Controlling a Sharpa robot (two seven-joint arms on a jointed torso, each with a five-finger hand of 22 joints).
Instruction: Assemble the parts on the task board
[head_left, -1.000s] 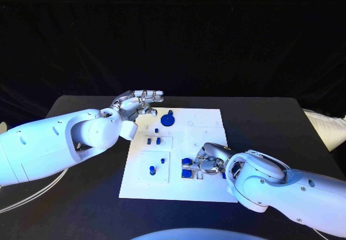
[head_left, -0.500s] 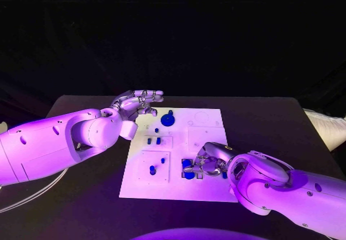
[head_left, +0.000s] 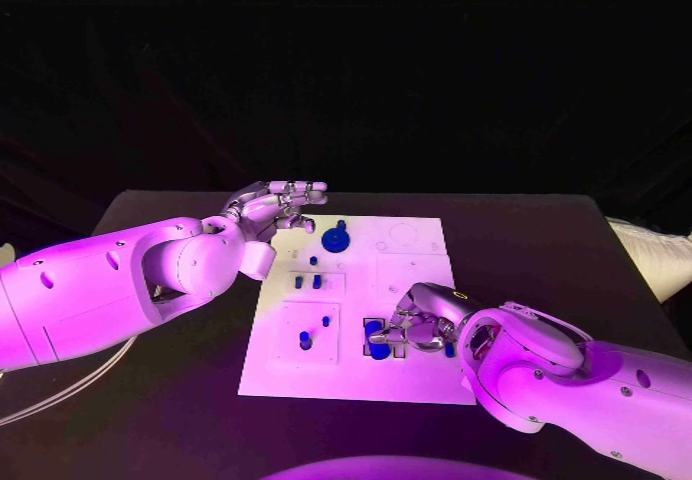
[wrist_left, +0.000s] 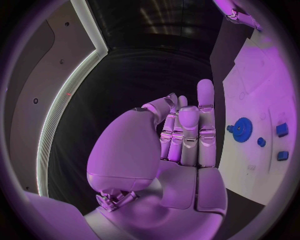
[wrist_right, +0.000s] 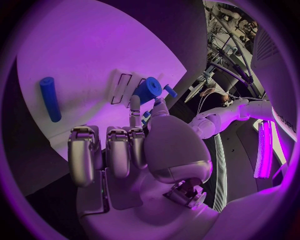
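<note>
Right hand (head_left: 411, 325) shifted slightly – pinches blue cyl. part (head_left: 379, 350), left hand (head_left: 274, 208) curled, nothing held

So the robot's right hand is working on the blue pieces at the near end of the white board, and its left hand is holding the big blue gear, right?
Not quite. The left hand holds nothing; it hovers at the far left corner of the white board. The blue gear lies on the board beside it, untouched, as the head view shows. The right hand is indeed at the blue pieces at the near end.
</note>
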